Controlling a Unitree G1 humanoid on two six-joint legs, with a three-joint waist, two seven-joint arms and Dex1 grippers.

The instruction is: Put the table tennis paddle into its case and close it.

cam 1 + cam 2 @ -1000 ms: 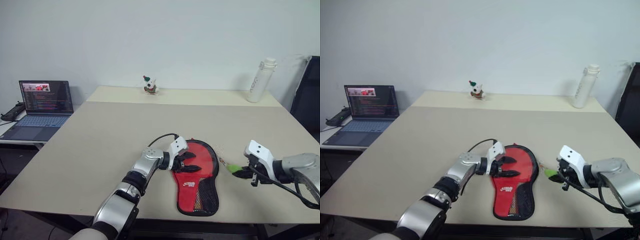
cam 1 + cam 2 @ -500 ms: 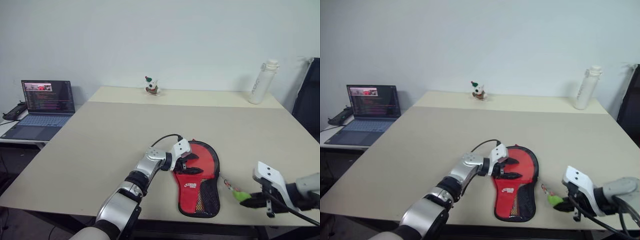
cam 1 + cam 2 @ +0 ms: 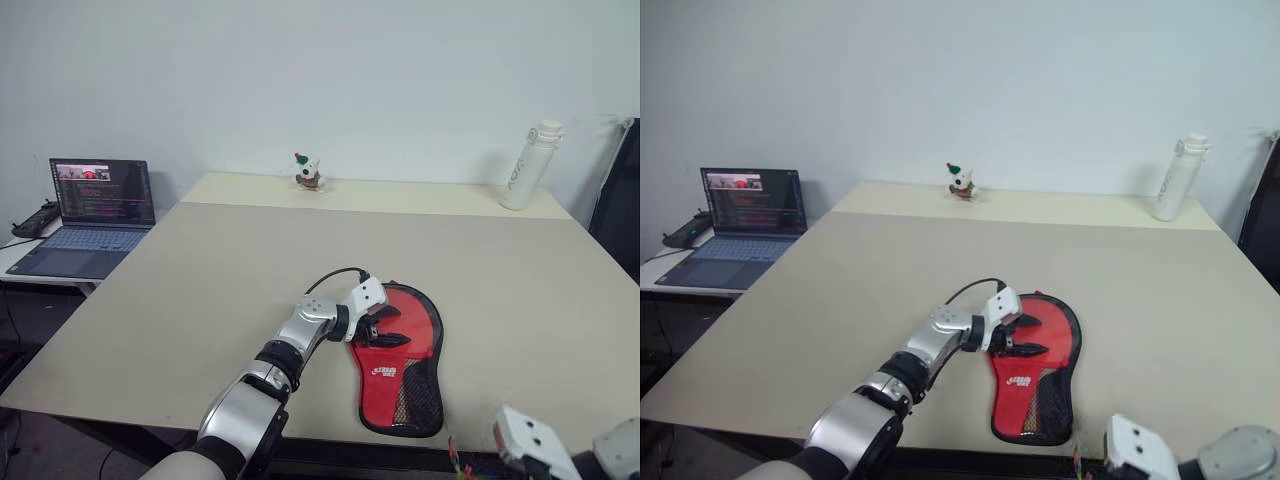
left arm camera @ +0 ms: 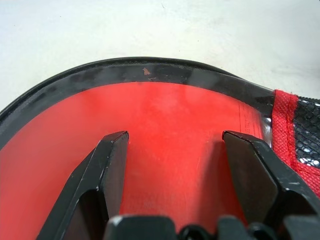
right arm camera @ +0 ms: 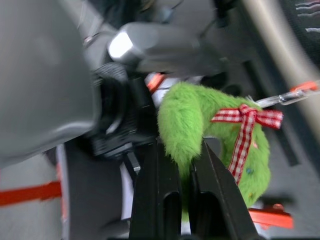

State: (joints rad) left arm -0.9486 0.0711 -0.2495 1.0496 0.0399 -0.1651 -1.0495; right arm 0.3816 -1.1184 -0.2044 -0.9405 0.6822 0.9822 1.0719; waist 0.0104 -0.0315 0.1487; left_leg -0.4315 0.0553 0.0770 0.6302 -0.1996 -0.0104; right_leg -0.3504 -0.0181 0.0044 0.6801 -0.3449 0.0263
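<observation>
The case (image 3: 405,370) lies flat near the table's front edge, red side up, with its black mesh pocket toward me. My left gripper (image 3: 385,330) rests on the case's round part, its black fingers spread open on the clear window over the paddle's red face (image 4: 165,105) with nothing between them. My right gripper (image 5: 182,155) is shut on the fuzzy green pull (image 5: 215,135), which has a red checked ribbon. That hand (image 3: 525,445) hangs past the table's front edge at the lower right, and the cord (image 3: 455,462) trails beside it. The table tennis paddle is in the case, its red face showing through the window.
An open laptop (image 3: 95,215) stands on a side desk at the left. At the back of the table (image 3: 200,290) are a small figurine (image 3: 307,172) and a white bottle (image 3: 527,165). A dark chair (image 3: 625,200) is at the right edge.
My right gripper has drawn back and down, from beside the case to past the table's front edge, taking the green pull with it. The left gripper has stayed on the case.
</observation>
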